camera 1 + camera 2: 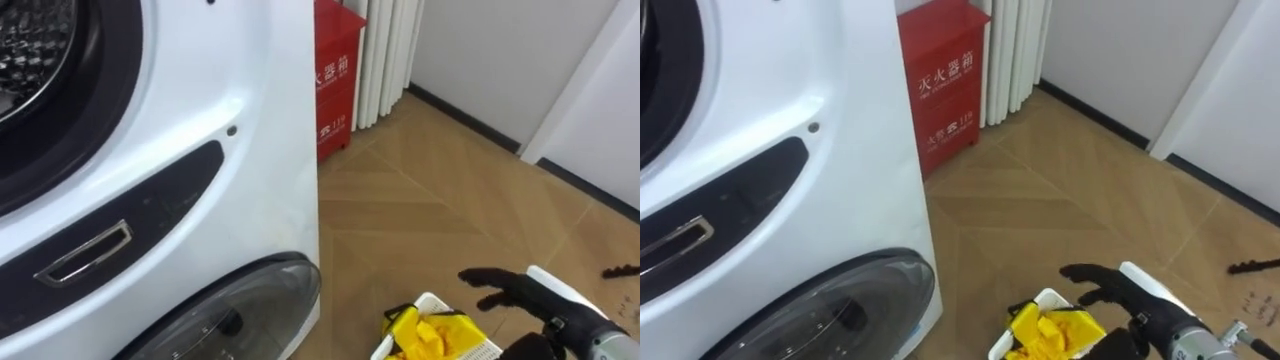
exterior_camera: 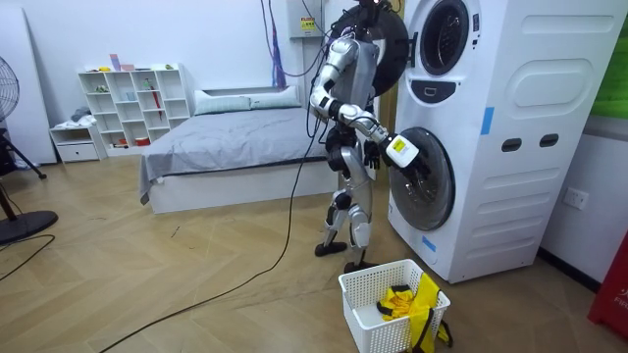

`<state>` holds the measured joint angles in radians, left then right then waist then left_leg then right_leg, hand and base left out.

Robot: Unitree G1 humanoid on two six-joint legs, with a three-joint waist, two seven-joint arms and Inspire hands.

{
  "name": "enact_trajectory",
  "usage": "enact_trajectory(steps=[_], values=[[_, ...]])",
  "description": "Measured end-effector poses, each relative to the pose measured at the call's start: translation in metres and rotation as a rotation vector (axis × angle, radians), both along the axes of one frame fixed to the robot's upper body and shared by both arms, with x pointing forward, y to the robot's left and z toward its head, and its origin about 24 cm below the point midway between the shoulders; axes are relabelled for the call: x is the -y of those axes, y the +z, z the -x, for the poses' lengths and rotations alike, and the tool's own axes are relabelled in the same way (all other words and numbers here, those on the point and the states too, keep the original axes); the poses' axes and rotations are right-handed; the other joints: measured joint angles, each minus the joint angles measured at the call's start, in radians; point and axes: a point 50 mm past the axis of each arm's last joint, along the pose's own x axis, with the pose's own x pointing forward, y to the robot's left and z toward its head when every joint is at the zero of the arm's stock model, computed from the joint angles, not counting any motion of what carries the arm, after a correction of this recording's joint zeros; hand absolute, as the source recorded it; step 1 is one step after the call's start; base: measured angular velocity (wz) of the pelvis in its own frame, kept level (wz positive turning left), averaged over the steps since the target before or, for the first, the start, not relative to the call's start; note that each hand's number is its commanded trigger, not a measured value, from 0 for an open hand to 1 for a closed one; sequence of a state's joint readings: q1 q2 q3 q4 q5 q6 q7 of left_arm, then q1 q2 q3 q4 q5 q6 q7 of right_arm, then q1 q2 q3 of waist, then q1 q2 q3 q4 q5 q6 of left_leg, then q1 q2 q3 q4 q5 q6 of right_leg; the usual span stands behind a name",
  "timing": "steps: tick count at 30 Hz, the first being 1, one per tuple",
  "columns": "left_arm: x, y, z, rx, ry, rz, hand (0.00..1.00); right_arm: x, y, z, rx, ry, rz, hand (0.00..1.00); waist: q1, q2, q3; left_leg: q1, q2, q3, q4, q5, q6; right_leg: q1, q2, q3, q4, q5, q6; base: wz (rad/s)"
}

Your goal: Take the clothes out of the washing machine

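I stand facing the white stacked washing machine (image 2: 491, 147). Its upper drum opening (image 1: 40, 70) sits at top left, and its round lower door (image 1: 230, 310) is shut below. My right hand (image 1: 520, 290) is open and empty, fingers straight, held out above the floor just right of the white basket (image 1: 432, 299). A yellow cloth (image 1: 425, 335) lies inside that basket and hangs over its rim. In the room view the basket (image 2: 378, 284) stands on the floor by my feet, in front of the machine.
A red cabinet (image 1: 335, 80) stands against the wall right beside the machine, with white vertical slats (image 1: 385, 50) behind it. Wooden floor stretches to the right. A bed (image 2: 235, 137), a white shelf (image 2: 132, 103) and a fan (image 2: 8, 88) are behind me.
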<state>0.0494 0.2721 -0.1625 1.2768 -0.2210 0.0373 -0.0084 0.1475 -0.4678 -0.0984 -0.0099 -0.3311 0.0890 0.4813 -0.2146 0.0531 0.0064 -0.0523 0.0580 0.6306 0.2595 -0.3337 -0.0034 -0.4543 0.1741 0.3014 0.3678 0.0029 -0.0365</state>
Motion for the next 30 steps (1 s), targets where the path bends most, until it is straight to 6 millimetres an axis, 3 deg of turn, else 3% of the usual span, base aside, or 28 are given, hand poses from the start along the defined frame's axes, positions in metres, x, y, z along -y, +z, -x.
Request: enact_trajectory(steps=[6,19,25,27,28,30], values=[[0.003,-0.001,0.000,0.001,0.001,0.007,0.00,0.001,-0.006,0.001,-0.015,-0.021,-0.009,0.00,0.006,0.001,0.0005,-0.005,-0.002,0.011,-0.002,0.000,0.002,-0.012,0.000,0.005,0.010,-0.003,0.003,-0.01],[0.005,-0.001,-0.003,0.020,-0.006,0.012,0.00,-0.004,-0.003,-0.004,0.010,-0.010,-0.021,0.00,0.012,0.016,0.0036,-0.010,-0.005,-0.017,-0.003,0.005,0.011,-0.010,-0.019,-0.016,0.012,-0.007,0.007,0.06],[0.013,-0.003,-0.005,0.027,-0.004,0.036,0.00,-0.009,0.006,-0.011,0.025,0.022,-0.045,0.00,0.033,0.013,0.0058,0.049,-0.017,-0.098,-0.044,0.029,0.021,0.069,-0.054,-0.087,-0.011,-0.022,0.006,0.40],[0.013,-0.003,-0.003,0.016,0.003,0.038,0.00,-0.011,-0.001,-0.008,-0.019,0.002,-0.075,0.00,0.054,0.001,0.0058,0.082,-0.021,-0.143,-0.072,0.044,0.021,0.112,-0.069,-0.124,-0.027,-0.030,0.004,0.54],[0.013,-0.003,-0.002,0.014,0.007,0.036,0.00,-0.012,-0.005,-0.005,-0.033,-0.009,-0.086,0.00,0.058,-0.002,0.0018,0.087,-0.020,-0.153,-0.076,0.047,0.021,0.120,-0.072,-0.132,-0.030,-0.032,0.003,0.60],[0.012,-0.003,0.006,0.001,0.031,0.024,0.00,-0.019,-0.021,0.006,-0.092,-0.051,-0.150,0.00,0.076,-0.017,-0.0073,0.106,-0.015,-0.213,-0.090,0.056,0.019,0.170,-0.088,-0.192,-0.067,-0.036,-0.002,0.71]])
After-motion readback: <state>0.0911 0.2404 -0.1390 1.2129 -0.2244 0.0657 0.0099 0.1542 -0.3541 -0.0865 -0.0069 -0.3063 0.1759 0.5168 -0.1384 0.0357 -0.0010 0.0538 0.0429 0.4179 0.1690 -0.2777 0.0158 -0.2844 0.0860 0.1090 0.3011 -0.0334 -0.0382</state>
